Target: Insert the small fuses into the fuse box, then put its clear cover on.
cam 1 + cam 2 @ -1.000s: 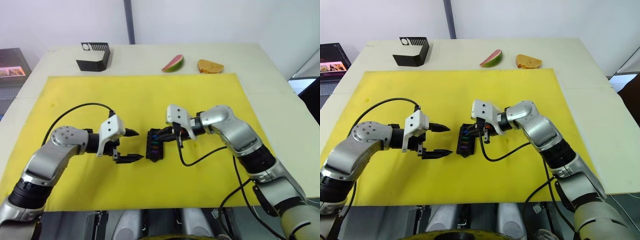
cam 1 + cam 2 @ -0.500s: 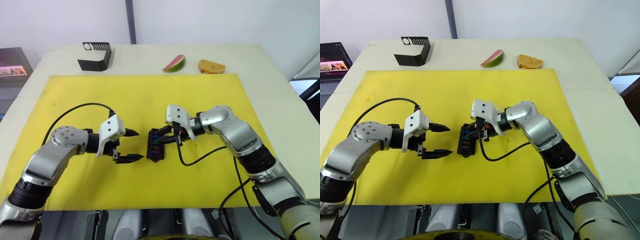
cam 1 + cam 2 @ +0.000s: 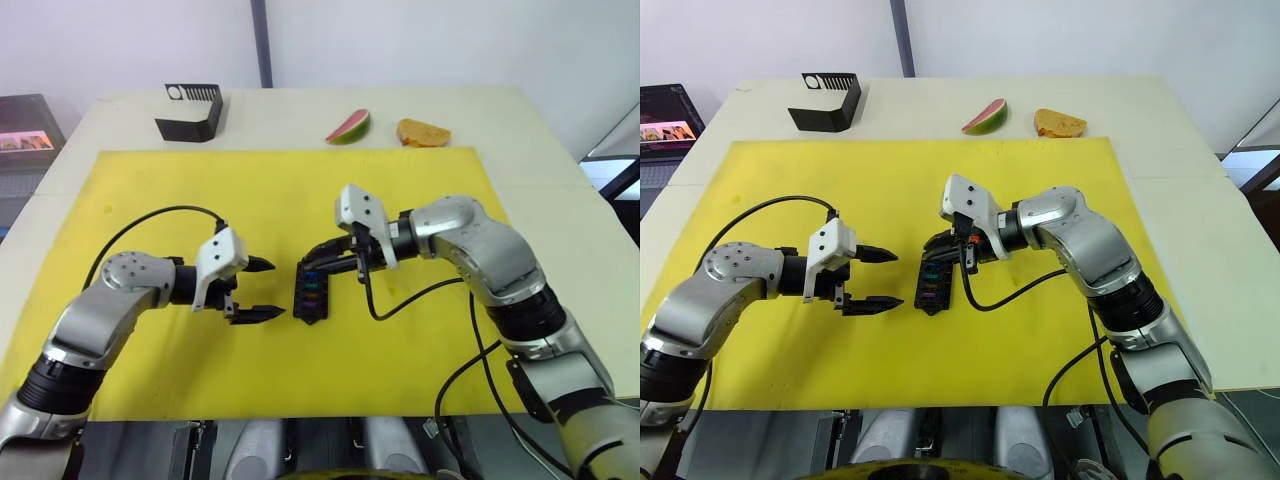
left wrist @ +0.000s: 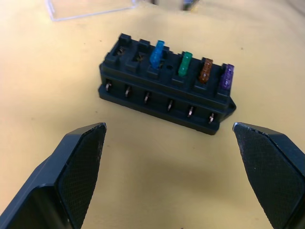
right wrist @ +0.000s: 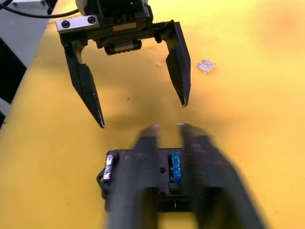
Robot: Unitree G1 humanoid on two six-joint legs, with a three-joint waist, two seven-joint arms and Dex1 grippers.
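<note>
The black fuse box (image 3: 311, 292) lies mid-mat between my two grippers. Its top row holds several small fuses: blue (image 4: 157, 52), green (image 4: 185, 63), brown (image 4: 206, 70) and purple (image 4: 227, 77); two slots at one end are empty. A pale fuse (image 5: 207, 66) lies loose on the mat beyond the left gripper. The clear cover (image 4: 90, 8) lies flat just past the box. My left gripper (image 3: 272, 289) stands wide open beside the box's left. My right gripper (image 3: 318, 260) hovers just above the box's far end, its blurred fingers (image 5: 147, 157) a narrow gap apart with nothing seen between them.
The yellow mat (image 3: 200, 190) covers most of the table. At the back stand a black bent bracket (image 3: 190, 112), a watermelon slice (image 3: 348, 127) and a piece of bread (image 3: 421, 132). Black cables loop from both wrists onto the mat.
My right gripper has lifted off the fuse box and now hangs slightly above it. The left gripper and the box have stayed put.
</note>
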